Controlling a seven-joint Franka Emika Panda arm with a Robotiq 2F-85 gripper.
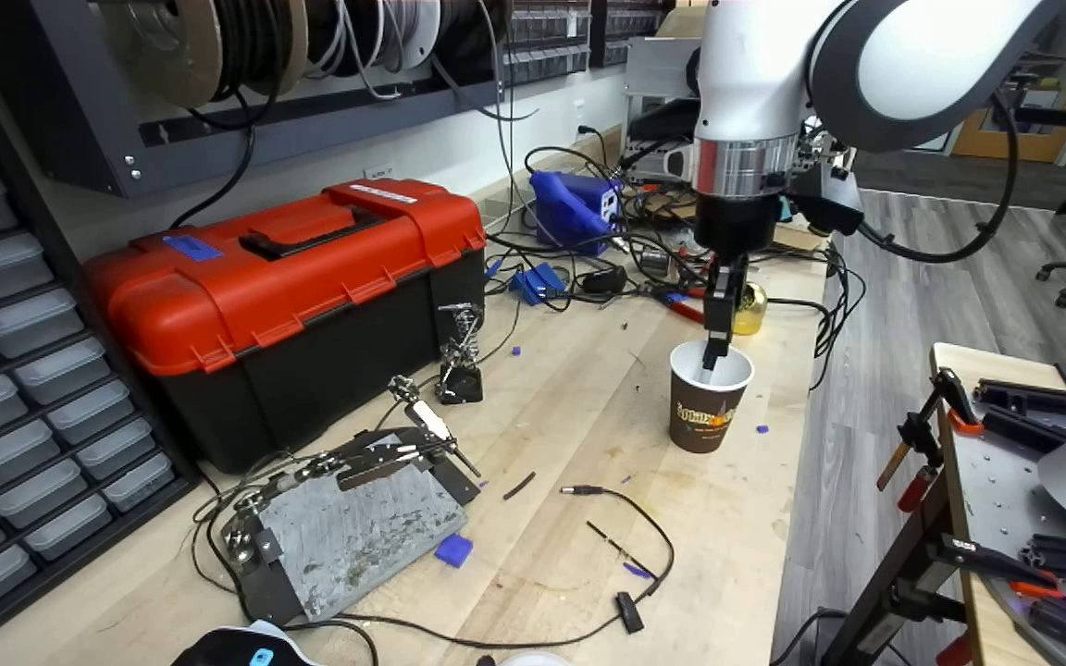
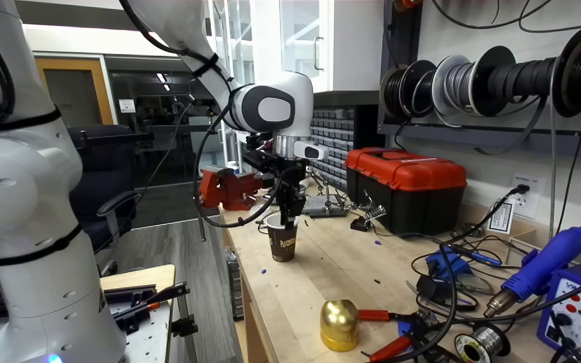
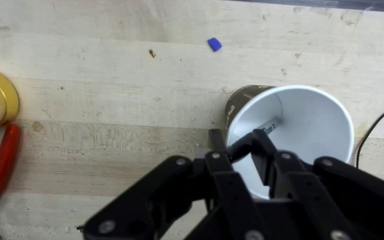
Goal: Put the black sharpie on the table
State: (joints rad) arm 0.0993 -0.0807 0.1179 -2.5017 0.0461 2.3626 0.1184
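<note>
Sharpie (image 3: 270, 126) between fingers of still-closing claw, not yet pinched; best lifted vert., laid on desk (image 3: 128, 100), 9 o'clk of cup (image 3: 323, 125) (wrist view).

Black sharpie (image 3: 269, 126): slim, dark at upper end, greyer with small markings farther down in wrist view. Not yet held, gripper closing around dark end; tilted, lower part inside upright paper cup (image 1: 700, 416). Table (image 1: 579, 407): long pale-wood top beneath cup, plank seams showing, small stains, dark specks.
</note>
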